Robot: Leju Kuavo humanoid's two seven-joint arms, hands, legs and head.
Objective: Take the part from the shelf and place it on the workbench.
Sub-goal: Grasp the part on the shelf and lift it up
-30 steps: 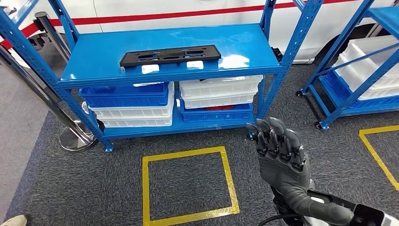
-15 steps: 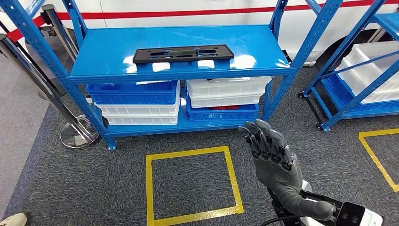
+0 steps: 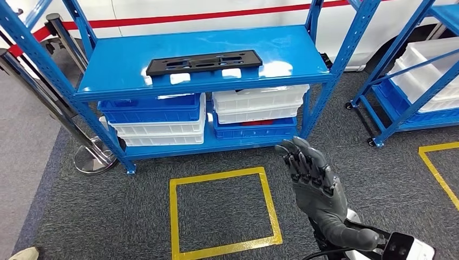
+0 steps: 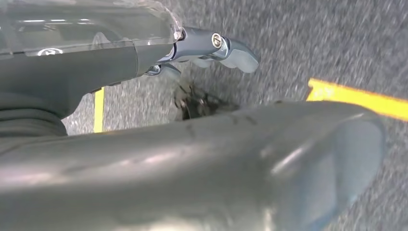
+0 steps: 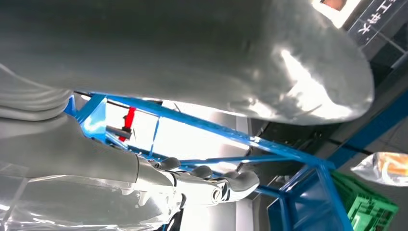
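Blue shelf (image 3: pixel 135 76) – flat black slotted part (image 3: pixel 204 62) atop.

shelf (image 3: pixel 135 70): glossy blue metal | part (image 3: pixel 204 62): matt black plastic | floor (image 3: pixel 81 216): rough grey carpet

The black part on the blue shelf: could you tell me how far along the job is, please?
Nothing looks done yet: the black part lies untouched on the blue shelf. In hand: the right robot hand is raised, empty, in front of the shelf and well short of it. Left: reaching, gripping, and carrying the part to the workbench.
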